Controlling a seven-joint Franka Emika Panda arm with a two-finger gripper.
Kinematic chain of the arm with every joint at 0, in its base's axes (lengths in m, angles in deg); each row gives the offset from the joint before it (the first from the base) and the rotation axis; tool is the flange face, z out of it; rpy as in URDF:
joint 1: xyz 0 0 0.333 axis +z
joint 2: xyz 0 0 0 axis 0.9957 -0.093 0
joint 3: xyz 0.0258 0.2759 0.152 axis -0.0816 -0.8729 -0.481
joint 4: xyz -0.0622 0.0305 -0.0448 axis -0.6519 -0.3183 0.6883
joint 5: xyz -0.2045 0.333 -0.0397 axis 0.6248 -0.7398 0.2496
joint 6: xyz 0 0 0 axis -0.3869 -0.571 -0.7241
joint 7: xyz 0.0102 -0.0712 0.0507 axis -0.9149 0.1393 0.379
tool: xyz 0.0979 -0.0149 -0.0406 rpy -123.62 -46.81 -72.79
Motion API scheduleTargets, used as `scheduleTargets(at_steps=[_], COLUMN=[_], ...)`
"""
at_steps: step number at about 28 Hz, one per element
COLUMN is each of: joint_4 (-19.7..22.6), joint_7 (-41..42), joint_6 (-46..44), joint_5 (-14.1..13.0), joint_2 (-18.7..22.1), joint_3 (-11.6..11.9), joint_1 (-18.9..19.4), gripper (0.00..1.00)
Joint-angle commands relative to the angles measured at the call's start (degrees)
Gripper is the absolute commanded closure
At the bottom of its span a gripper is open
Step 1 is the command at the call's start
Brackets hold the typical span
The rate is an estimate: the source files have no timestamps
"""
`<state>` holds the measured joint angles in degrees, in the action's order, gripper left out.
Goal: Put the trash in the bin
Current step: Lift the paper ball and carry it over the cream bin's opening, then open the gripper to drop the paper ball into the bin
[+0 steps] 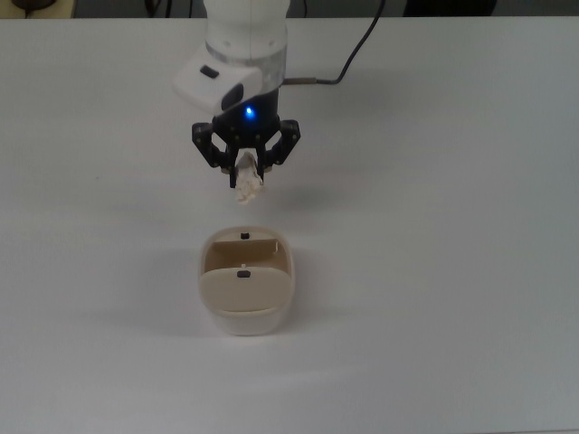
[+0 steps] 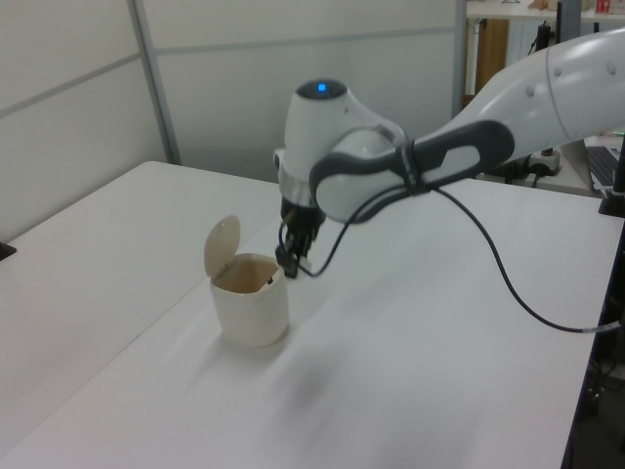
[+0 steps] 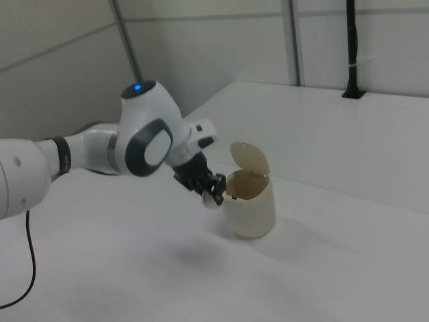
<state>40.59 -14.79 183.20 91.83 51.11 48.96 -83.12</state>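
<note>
Trash goes into the bin (image 1: 246, 282), which sits nearest in the top view: a beige tub on the white table (image 1: 452, 271) with its swing lid (image 2: 222, 246) tipped up, so the mouth is open. Its tan inside shows nothing I can make out, and it looks empty. Just beyond it, the wad of trash (image 1: 247, 183) hangs in the air, pinched between the fingers of the gripper (image 1: 246, 167), which are closed on its upper end while the ragged lower part dangles free. In the right view the wad sits about level with the bin's rim and just beside it, not yet over the opening. Being carried that high probably lets it clear the rim. Farther back, the white arm (image 1: 237, 45) and its black cable (image 1: 357, 50) run off the top view's upper edge.
</note>
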Motion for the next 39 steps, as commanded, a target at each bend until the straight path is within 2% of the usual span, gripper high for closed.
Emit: scheduleTargets(at_steps=[1, 2, 5, 7, 12, 13, 14, 15, 17, 23, 26, 30, 39], joint_4=[-3.9, -3.9, -3.46, -3.55, -3.9, -3.9, -3.9, -3.9, -3.9, -3.9, -3.9, -3.9, -3.9], joint_7=[0.35, 0.88, 0.62, 0.36, 0.71, 0.53, 0.36, 0.18, 0.09, 0.27, 0.27, 0.18, -1.84], joint_6=[-1.04, 1.57, 7.29, 9.94, 16.18, 16.97, 17.76, 17.86, 17.77, 16.72, 12.6, 6.89, -13.76], joint_5=[-1.74, -2.97, -4.38, -4.47, -4.56, -4.47, -4.47, -4.47, -4.47, -4.39, -4.38, -4.38, -4.38], joint_2=[-1.01, -1.19, -1.72, -3.21, -6.55, -6.9, -7.43, -7.61, -7.78, -7.52, -6.64, -4.01, 4.86], joint_3=[0.48, 0.48, 0.48, 0.48, 0.48, 0.48, 0.48, 0.48, 0.48, 0.39, 0.48, 0.39, 0.83], joint_1=[-0.48, -0.4, -0.4, -0.4, -0.4, -0.4, -0.31, -0.39, -0.4, 0.04, 0.04, -0.04, -0.31], gripper=[0.79, 0.79, 0.76, 0.75, 0.61, 0.54, 0.21, 0.09, 0.01, 0.0, 0.0, 0.0, 0.0])
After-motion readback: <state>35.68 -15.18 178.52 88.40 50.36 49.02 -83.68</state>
